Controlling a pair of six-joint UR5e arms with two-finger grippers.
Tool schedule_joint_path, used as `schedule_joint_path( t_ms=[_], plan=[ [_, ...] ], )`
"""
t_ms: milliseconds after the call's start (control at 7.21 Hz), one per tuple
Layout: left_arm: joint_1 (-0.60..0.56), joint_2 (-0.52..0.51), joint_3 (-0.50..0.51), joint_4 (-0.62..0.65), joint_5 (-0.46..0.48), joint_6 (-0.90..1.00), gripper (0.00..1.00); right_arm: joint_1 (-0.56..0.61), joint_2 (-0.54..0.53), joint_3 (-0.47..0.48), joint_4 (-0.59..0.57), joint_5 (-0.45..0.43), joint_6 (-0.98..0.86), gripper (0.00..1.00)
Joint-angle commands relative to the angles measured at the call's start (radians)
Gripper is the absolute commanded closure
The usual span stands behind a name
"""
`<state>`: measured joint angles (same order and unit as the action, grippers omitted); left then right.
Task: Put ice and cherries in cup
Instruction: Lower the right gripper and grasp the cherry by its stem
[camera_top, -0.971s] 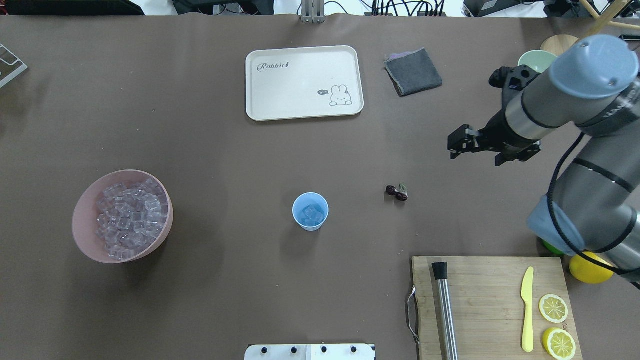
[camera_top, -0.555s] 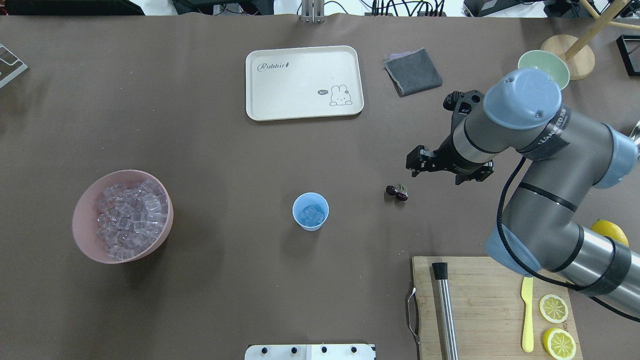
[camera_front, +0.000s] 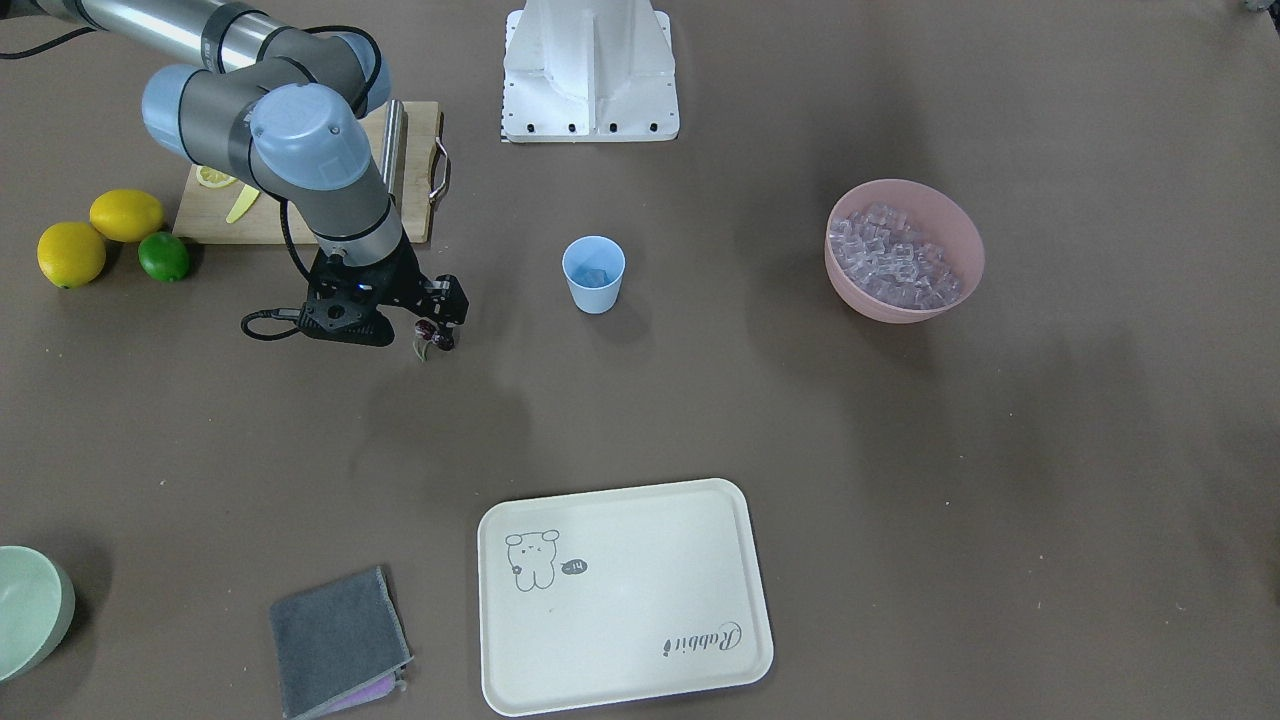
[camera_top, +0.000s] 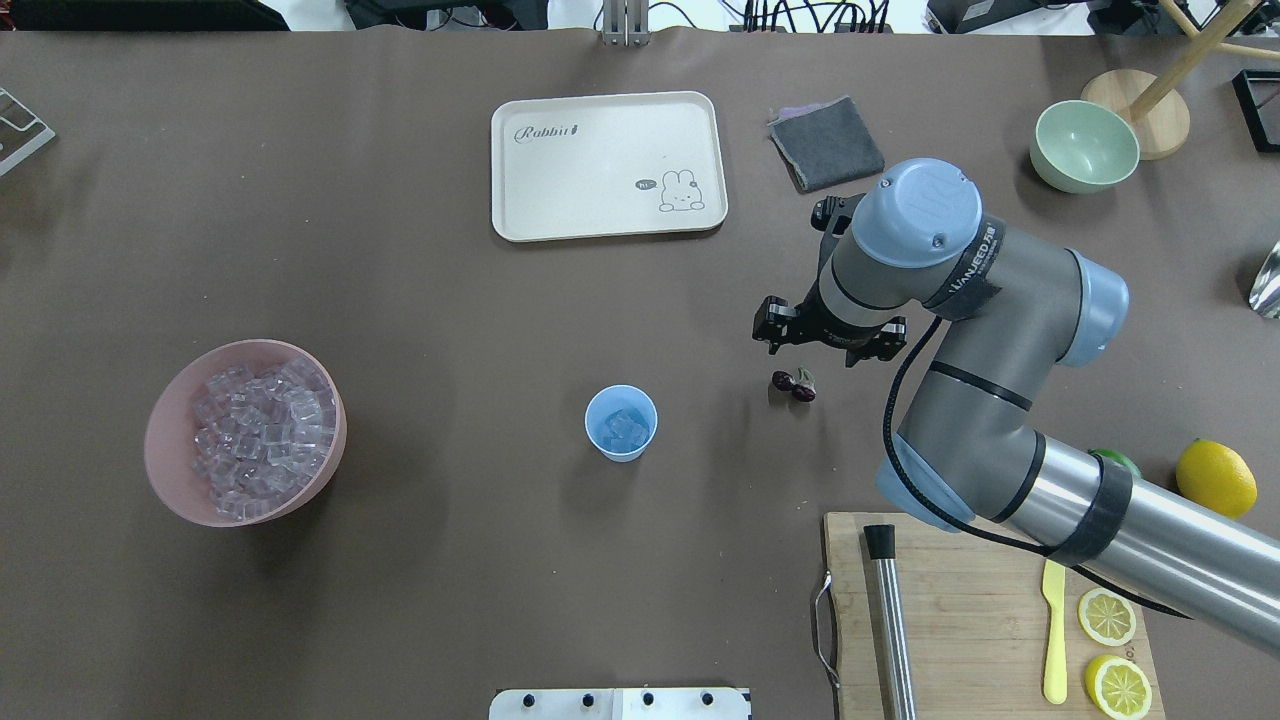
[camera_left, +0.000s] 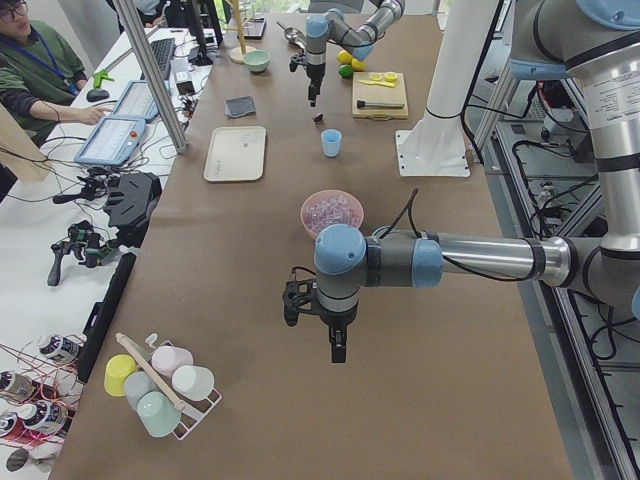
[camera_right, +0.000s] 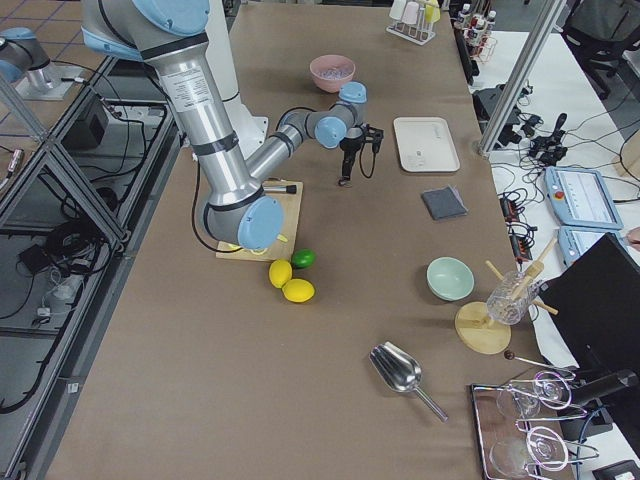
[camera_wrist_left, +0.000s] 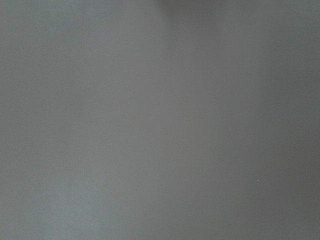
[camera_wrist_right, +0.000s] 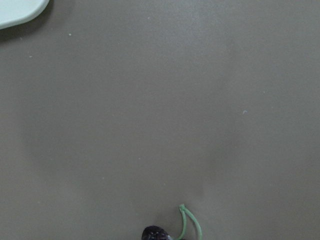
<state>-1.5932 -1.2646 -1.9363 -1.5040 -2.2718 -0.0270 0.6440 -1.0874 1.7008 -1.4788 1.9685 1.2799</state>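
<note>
The light blue cup (camera_top: 621, 423) stands mid-table with a few ice cubes (camera_top: 625, 430) in it; it also shows in the front view (camera_front: 594, 274). More ice (camera_top: 262, 432) fills the pink bowl (camera_top: 165, 420) to its left. The cherries (camera_top: 795, 385) lie on the table right of the cup, and at the bottom edge of the right wrist view (camera_wrist_right: 157, 233). My right gripper (camera_top: 775, 335) hangs just beyond the cherries, looks open and holds nothing. My left gripper (camera_left: 338, 350) shows only in the left exterior view, so I cannot tell its state.
A cream tray (camera_top: 608, 165) and a grey cloth (camera_top: 826, 143) lie at the far side, with a pale green bowl (camera_top: 1085, 146) far right. A cutting board (camera_top: 985, 590) with a steel bar, yellow knife and lemon slices is near right, beside a lemon (camera_top: 1215, 477).
My right arm has swung left from the far right of the table until its gripper is just beyond the cherries. The cup, ice and cherries have not moved.
</note>
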Motion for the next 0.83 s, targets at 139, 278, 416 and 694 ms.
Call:
schedule_joint_path(
  t_ms=[139,278,416,694],
  plan=[
    [-0.001,-0.006,-0.004,-0.004,0.0,0.001,0.0,0.0,-0.011,-0.067,0.107,0.004,0.055,0.34],
    [-0.001,-0.007,-0.007,-0.004,0.0,0.002,0.0,0.0,-0.019,-0.067,0.121,0.006,0.061,0.34],
    [-0.001,-0.007,-0.007,-0.005,0.0,0.004,0.0,0.0,-0.038,-0.067,0.161,0.006,0.081,0.35],
    [-0.001,0.001,-0.004,-0.033,0.001,0.004,0.0,-0.001,-0.043,-0.069,0.173,0.007,0.107,0.42]
  ],
)
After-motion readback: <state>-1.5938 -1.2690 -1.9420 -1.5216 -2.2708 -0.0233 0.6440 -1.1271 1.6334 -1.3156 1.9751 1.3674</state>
